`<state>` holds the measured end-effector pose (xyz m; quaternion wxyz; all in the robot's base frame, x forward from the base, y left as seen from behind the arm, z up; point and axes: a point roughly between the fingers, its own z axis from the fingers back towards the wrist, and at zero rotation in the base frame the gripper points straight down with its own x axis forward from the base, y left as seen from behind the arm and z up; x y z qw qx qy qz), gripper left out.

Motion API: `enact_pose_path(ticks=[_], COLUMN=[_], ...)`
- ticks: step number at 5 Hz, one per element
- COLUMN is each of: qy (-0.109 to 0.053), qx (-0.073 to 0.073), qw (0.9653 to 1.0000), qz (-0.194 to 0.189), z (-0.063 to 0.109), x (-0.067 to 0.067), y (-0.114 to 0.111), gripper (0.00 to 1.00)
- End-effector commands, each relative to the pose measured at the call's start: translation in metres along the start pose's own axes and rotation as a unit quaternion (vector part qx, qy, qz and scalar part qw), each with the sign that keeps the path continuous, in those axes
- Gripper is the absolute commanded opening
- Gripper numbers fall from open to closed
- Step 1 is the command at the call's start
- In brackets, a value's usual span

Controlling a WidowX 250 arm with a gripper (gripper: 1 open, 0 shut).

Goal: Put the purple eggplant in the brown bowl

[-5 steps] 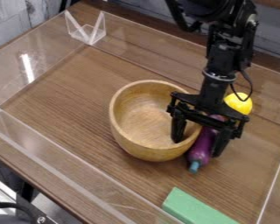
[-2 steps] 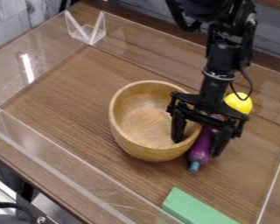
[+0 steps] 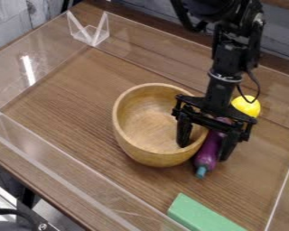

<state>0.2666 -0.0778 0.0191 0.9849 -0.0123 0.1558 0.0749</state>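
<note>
While the open gripper (image 3: 208,134) straddled the eggplant (image 3: 206,154), whether it gripped anything I couldn't tell.

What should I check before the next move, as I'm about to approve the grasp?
- Black fingers over the purple elongated eggplant: ok, its upper part is between or beneath them.
- Eggplant firmly gripped: cannot tell, the fingers hide the contact.
- Left finger free of the round light-brown wooden bowl: not ok, it overlaps the rim in view; touching cannot be judged.
- Eggplant inside the bowl: not ok, it lies outside.
- Green block away from the fingers: ok.
</note>
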Motion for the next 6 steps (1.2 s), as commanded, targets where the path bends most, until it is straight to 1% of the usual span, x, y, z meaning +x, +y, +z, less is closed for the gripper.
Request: enact_pose_path(ticks=[1,6], qy=[0.012,0.013], qx=[0.004,0.002], qw=[0.9999,0.9997], qz=[0.004,0.021], z=[-0.010,-0.008], x=[0.002,0.007], y=[0.006,0.020], gripper=[1.00,1.00])
